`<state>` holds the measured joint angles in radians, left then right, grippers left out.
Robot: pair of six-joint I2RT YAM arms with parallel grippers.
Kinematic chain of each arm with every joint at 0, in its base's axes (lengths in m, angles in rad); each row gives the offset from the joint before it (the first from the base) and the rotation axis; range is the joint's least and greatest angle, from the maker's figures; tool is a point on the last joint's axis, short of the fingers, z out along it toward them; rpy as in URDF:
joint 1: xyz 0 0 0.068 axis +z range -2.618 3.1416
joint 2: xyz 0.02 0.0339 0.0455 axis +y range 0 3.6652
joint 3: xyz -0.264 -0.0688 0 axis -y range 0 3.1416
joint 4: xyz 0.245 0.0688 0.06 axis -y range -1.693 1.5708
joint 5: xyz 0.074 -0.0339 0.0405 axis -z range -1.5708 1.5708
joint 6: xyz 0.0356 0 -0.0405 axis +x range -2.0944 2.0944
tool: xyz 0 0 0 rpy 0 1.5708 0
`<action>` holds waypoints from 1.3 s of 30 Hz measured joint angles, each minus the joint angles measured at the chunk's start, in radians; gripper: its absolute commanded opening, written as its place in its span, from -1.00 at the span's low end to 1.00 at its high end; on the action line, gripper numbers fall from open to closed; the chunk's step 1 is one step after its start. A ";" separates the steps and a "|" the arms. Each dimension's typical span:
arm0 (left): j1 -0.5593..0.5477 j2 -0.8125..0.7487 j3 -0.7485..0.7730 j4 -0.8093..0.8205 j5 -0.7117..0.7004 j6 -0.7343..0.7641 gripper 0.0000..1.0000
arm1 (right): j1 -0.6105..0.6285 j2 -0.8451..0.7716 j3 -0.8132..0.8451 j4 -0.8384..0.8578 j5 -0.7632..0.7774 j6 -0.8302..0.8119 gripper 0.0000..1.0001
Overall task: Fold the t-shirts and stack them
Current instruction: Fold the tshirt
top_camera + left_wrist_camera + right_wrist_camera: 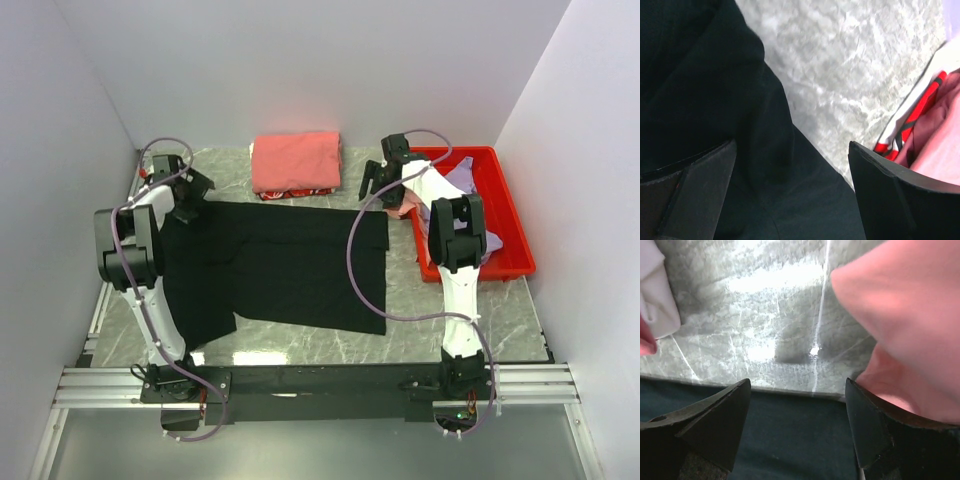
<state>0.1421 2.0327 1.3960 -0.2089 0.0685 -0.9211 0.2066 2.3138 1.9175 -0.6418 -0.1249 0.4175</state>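
Black t-shirt (290, 265) flat mid-frame. Left fingers (690, 195) apart over its upper-left edge; right fingers (705, 425) apart over its upper-right edge. Bare table (450, 335) lower right.

Bare desk (300, 345) is lying open along the near edge and beside the black shirt (290, 265); the red bin (505, 225) is blocking the right edge, the folded coral shirt (295, 160) crowding the far edge.

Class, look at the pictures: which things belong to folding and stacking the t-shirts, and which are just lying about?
Job:
black t-shirt, spread flat
coral-red t-shirt, folded
pink t-shirt
lavender t-shirt

Just there:
red bin
marble table
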 measured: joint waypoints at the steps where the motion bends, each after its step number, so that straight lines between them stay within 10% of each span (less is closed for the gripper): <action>1: 0.000 0.008 0.016 -0.007 -0.004 0.006 0.99 | -0.002 0.001 0.011 -0.010 0.001 -0.006 0.65; 10: 0.000 -0.079 0.031 -0.114 -0.044 0.053 0.99 | 0.003 -0.103 -0.030 -0.014 0.005 -0.046 0.68; 18: -0.020 -0.609 -0.384 -0.174 -0.130 -0.018 0.99 | 0.071 -0.410 -0.272 0.045 0.026 -0.048 0.68; 30: -0.419 -1.297 -0.889 -0.573 -0.312 -0.446 0.99 | 0.140 -0.564 -0.538 0.073 0.032 -0.046 0.69; 39: -0.425 -1.256 -0.938 -0.750 -0.385 -0.644 0.79 | 0.140 -0.589 -0.544 0.074 0.035 -0.044 0.68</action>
<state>-0.2832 0.7765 0.4583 -0.9592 -0.3164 -1.5646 0.3470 1.7248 1.3735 -0.5674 -0.0902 0.3733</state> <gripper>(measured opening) 0.965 0.842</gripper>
